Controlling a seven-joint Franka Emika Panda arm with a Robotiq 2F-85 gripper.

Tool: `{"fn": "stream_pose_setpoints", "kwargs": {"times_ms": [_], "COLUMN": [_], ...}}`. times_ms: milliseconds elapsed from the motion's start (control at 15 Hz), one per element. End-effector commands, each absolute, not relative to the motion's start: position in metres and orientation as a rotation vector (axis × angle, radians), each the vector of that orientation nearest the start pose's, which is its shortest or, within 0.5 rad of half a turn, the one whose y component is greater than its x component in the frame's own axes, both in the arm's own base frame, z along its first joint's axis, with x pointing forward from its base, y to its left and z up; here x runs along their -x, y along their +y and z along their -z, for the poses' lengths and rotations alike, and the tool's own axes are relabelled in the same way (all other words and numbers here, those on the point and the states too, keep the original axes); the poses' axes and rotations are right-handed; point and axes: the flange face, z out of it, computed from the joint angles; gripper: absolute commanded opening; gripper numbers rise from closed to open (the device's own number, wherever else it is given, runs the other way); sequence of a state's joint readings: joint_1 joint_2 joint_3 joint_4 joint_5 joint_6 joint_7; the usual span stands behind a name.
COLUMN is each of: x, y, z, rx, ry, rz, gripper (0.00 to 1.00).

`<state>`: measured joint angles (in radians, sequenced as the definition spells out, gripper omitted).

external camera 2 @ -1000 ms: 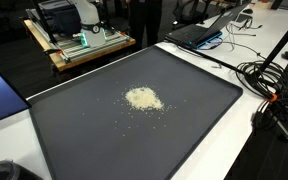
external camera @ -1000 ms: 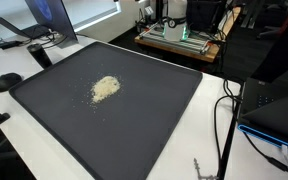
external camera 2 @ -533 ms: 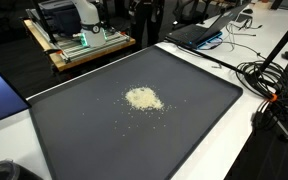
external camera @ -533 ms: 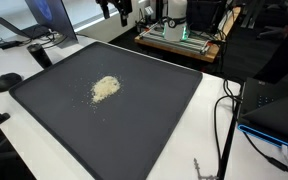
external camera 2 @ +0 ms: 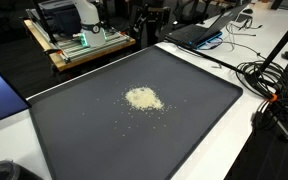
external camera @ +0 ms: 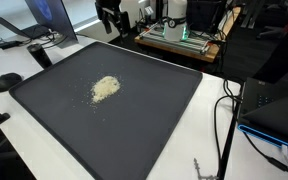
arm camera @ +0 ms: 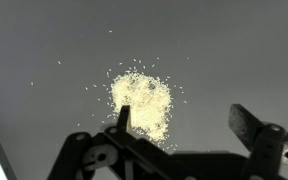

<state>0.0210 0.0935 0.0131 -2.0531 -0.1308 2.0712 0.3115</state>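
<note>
Your gripper (external camera: 111, 15) hangs above the far edge of the dark mat (external camera: 134, 130), high in the scene and touching nothing. In the wrist view its two fingers (arm camera: 124, 118) stand as wide apart as they go, with nothing between them but the mat and pale grains below, so you have hold of nothing.

The pile of pale grains (external camera: 105, 88) lies on the mat, roughly in its middle and well apart from every edge. It is a low, loose heap, and stray grains are scattered around it, more of them on its near side in an exterior view (external camera 2: 142, 98). From the wrist camera the pile (arm camera: 142, 100) sits below and ahead of the fingers, closer to the left finger than to the right one, and the gripper does not touch it.

The mat lies flat on a white table (external camera: 189, 140). Beyond its far edge stands a wooden stand (external camera 2: 79, 45) carrying a green-lit device. To the right of the mat you have an open laptop (external camera 2: 199, 33) at the far side, and black cables (external camera 2: 269, 75) coiled on the table nearer to you.
</note>
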Motion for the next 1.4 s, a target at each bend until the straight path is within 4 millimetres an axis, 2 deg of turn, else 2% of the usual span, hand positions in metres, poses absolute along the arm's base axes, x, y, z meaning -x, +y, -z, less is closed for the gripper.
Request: {"fn": "stream_pose_setpoints", "kwargs": {"times_ms": [0,133,267,533,600,667,733,933,1333], "x": [-0.559,-0.558,-0.570,-0.581,-0.584,-0.584,-0.587,-0.588,-0.592], "y": [0.012,0.012,0.007,-0.001,-0.002,-0.003,-0.005,-0.013,-0.030], "z": [-0.389,-0.390,-0.376,-0.331,-0.318,-0.303,-0.291,-0.252,-0.195], "rx": [3.244,3.244,3.219,3.221,3.201,3.225,3.212,3.190,3.212], "ry": [0.342,0.342,0.367,0.337,0.404,0.326,0.337,0.348,0.372], "rz": [-0.086,-0.082,-0.028,0.109,0.112,0.149,0.170,0.170,0.086], "gripper": [1.00,1.00,1.00,1.00,1.00,1.00,1.00,1.00,1.00]}}
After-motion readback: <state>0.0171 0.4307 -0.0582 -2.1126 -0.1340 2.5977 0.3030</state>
